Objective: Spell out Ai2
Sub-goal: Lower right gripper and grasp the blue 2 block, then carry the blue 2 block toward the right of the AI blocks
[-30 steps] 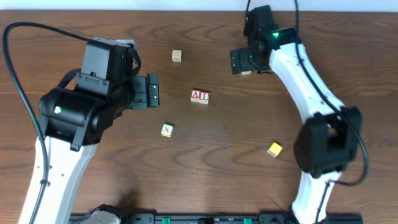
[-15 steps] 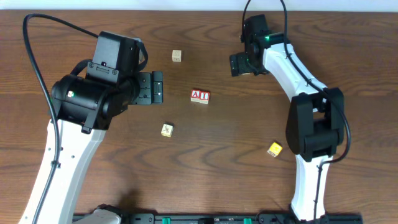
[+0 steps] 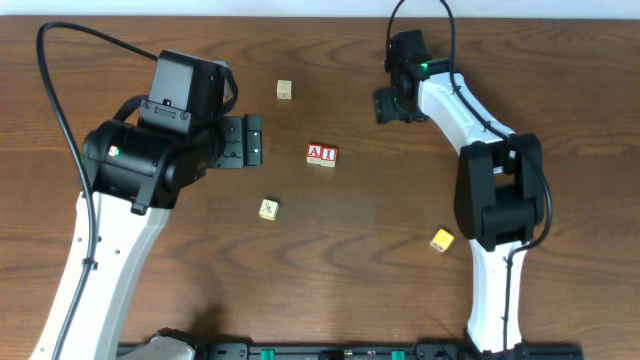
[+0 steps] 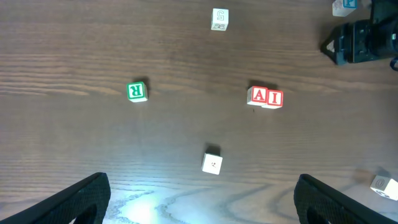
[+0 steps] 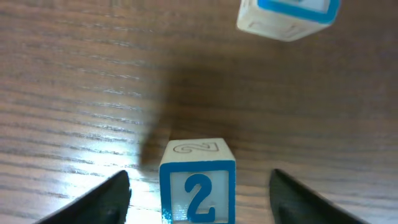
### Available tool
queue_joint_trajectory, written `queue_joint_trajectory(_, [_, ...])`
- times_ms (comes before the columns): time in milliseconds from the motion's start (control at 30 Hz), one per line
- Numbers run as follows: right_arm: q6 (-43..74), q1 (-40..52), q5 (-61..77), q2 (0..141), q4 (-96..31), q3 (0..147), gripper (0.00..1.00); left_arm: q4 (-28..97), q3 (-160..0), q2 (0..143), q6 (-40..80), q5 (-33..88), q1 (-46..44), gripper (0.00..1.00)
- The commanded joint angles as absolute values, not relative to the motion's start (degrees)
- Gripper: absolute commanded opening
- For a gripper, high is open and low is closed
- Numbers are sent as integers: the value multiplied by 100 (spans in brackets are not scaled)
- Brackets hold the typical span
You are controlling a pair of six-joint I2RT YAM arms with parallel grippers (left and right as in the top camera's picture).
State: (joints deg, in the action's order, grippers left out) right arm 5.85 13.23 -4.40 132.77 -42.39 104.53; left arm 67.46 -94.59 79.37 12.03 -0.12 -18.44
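Note:
Two red blocks, A (image 3: 316, 153) and I (image 3: 329, 154), stand side by side mid-table; the left wrist view shows A (image 4: 259, 96) and I (image 4: 274, 98) too. A blue "2" block (image 5: 198, 190) stands on the table between the open fingers of my right gripper (image 5: 199, 196), which sits just right of centre, toward the back of the table (image 3: 392, 103). The fingers are apart from the block on both sides. My left gripper (image 3: 247, 142) is open and empty, left of the A and I blocks.
A second blue block (image 5: 288, 17) lies just beyond the 2. A green R block (image 4: 137, 91), a pale block at the back (image 3: 285, 90), a pale block (image 3: 268, 208) in front of the letters and a yellow block (image 3: 441, 240) at the right are scattered about.
My right gripper has come down, over the blue 2 block. My left arm shifted slightly right, then held still.

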Motion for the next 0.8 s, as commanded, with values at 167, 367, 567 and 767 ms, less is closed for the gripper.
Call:
queue_joint_trajectory(167, [572, 1234, -624, 13395, -4195, 10543, 54, 6748, -9574, 7940, 1243, 30, -1839, 95])
queue_joint_trajectory(367, [569, 1229, -626, 13397, -4160, 10543, 40, 6748, -9574, 7940, 1243, 30, -1839, 96])
queue_joint_trajectory(567, [635, 1229, -624, 13397, -4141, 10543, 35, 6748, -9574, 7940, 1243, 30, -1839, 95])
queue_joint_trajectory(767, [1041, 1240, -622, 13382, -4335, 10543, 26, 6753, -9574, 7940, 1245, 30, -1839, 95])
